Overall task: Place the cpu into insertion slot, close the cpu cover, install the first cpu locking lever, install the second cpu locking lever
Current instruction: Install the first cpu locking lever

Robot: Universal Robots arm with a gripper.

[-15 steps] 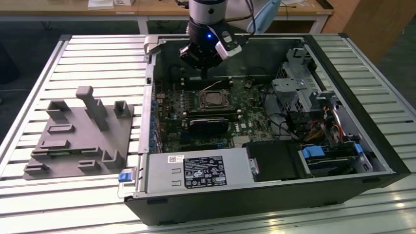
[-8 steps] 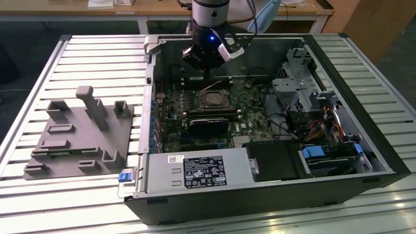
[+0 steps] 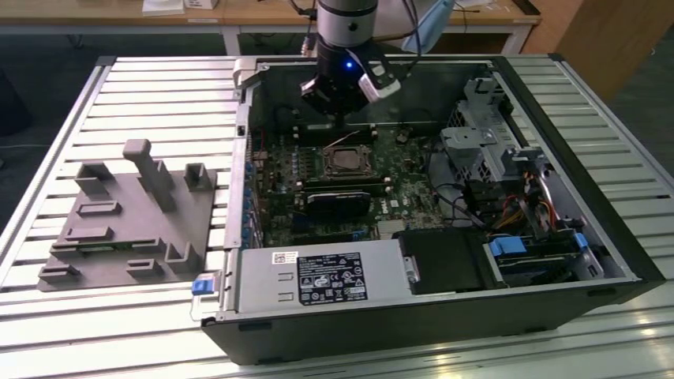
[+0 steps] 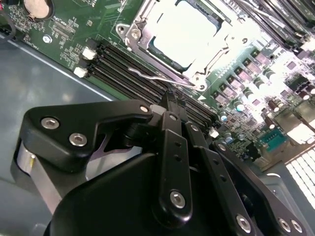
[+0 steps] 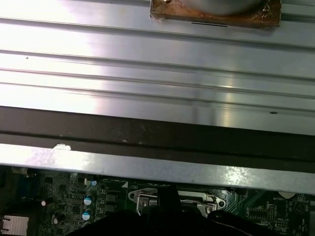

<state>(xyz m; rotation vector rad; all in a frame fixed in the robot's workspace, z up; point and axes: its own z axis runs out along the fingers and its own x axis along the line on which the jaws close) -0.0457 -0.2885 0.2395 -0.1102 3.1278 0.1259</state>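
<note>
Claw [image 4: 170, 97]: fingers drawn together to a narrow point with nothing visible between them. It hangs just beside the socket [image 3: 346, 163], over the memory slots [image 4: 123, 73] that run along one socket edge.

Cpu [image 4: 184, 29]: seated in the socket, its pale metal top showing through the window of the frame around it.

Cpu cover [image 4: 141, 35]: silver frame lying flat over the chip and appearing closed. Whether it is fully pressed home cannot be told.

Locking lever [image 4: 156, 76]: thin wire bar along the socket edge nearest the claw, between the socket and the memory slots. It looks loose rather than hooked, though its catch is not clear. The other lever is not made out.

Motherboard [image 4: 64, 29]: green board carrying the socket, inside the open computer case [image 3: 589, 260].

Surface [image 5: 147, 59]: slatted aluminium under the case. A grey fixture [image 3: 126, 213] rests on it, well apart from the socket and outside the case wall.

Stage, as judged: chip placed, cover down, lever work in hand.

Hazards, as judged:
- The lever is thin, rounded wire. A closed tip pushing on it off-centre could slide off and strike the memory slots or the small parts beside the socket.
- If the cover is not flat, forcing the lever would load the chip unevenly and could bend the socket contacts.
- A sprung lever released short of its hook could snap back up.
</note>
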